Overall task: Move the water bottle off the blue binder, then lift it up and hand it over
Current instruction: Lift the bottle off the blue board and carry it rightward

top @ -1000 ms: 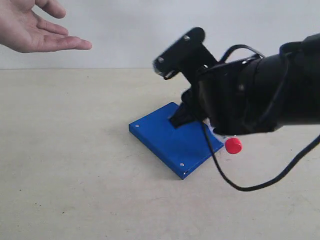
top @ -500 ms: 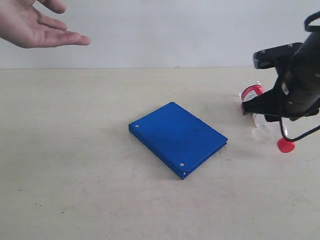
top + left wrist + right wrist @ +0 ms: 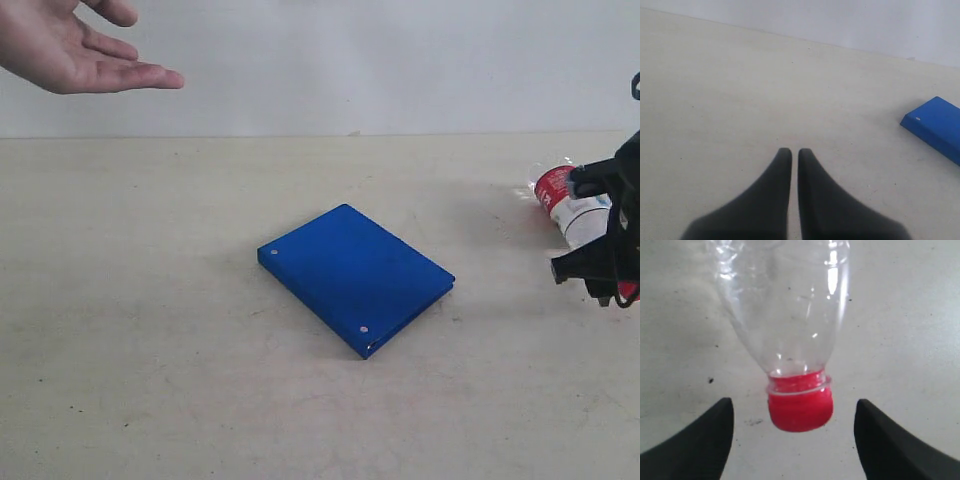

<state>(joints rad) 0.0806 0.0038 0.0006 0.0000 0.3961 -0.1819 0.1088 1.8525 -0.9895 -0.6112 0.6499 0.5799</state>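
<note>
The water bottle (image 3: 566,203) lies on its side on the table at the far right, clear of the blue binder (image 3: 355,275). Its red-and-white label faces the exterior camera. My right gripper (image 3: 600,272) is just in front of it at the frame edge. In the right wrist view the bottle (image 3: 785,315) points its red cap (image 3: 800,412) toward my right gripper (image 3: 795,407), which is open with a finger on each side of the cap and not touching it. My left gripper (image 3: 791,151) is shut over bare table, with a corner of the binder (image 3: 937,125) off to one side.
An open human hand (image 3: 70,45) is held palm-up above the table at the far left. The binder lies flat at the middle of the beige tabletop (image 3: 150,330). A pale wall runs behind the table.
My right arm has swung from over the binder to the far right edge. The bottle went with it and now lies on the table, off the binder. The hand stays put.
</note>
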